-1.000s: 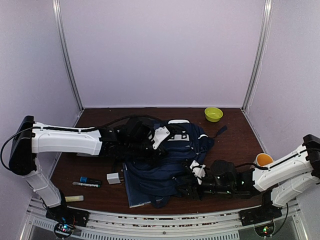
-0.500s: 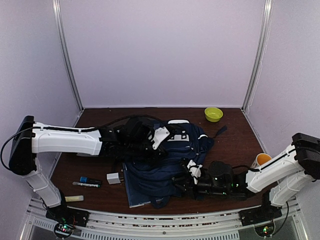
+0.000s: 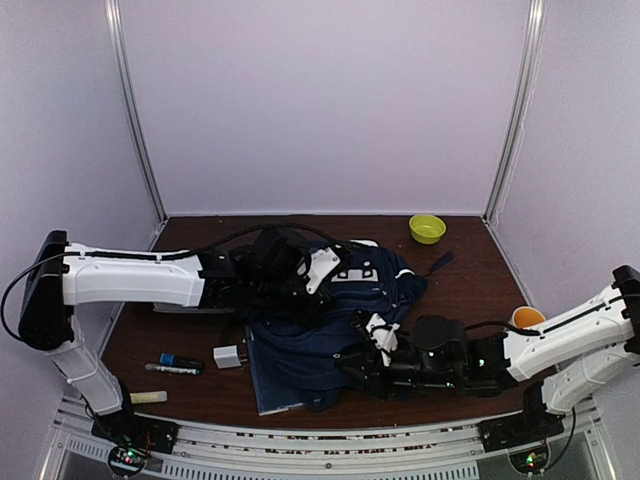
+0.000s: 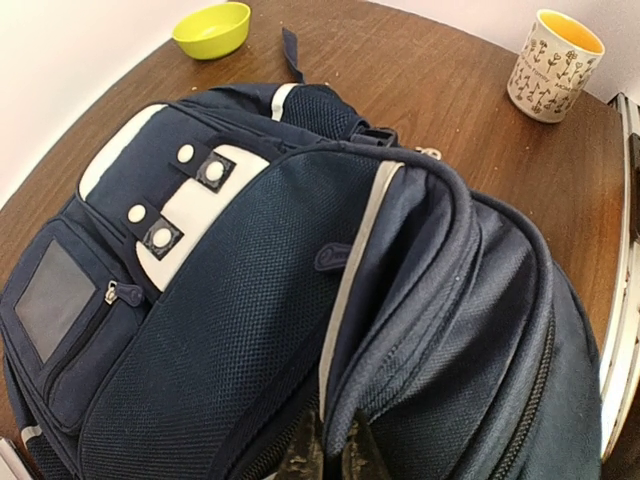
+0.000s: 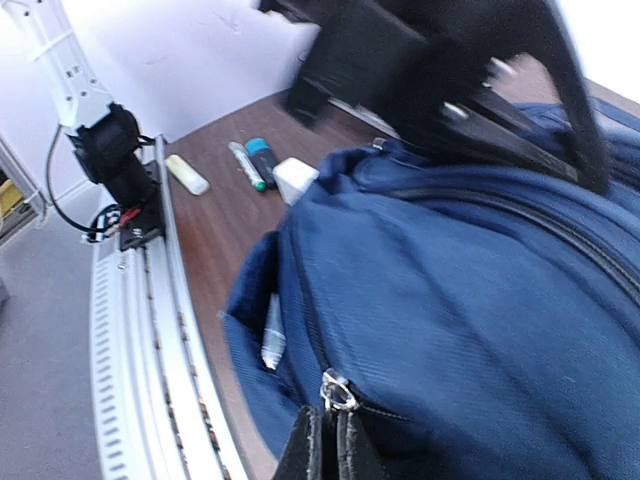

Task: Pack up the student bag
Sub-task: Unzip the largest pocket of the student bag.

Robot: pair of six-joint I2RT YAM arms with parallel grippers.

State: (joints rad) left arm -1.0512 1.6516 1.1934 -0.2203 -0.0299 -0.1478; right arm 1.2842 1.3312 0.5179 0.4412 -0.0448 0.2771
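At student bag's near-right flank, right gripper pinches zipper pull; left gripper clamps fabric on opposite, left flank.

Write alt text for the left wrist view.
A navy student bag with a white buckle patch fills the frame, the left tool at the bottom edge pinched shut on its fabric. Behind it on the brown table sit a yellow-green bowl and a patterned mug.
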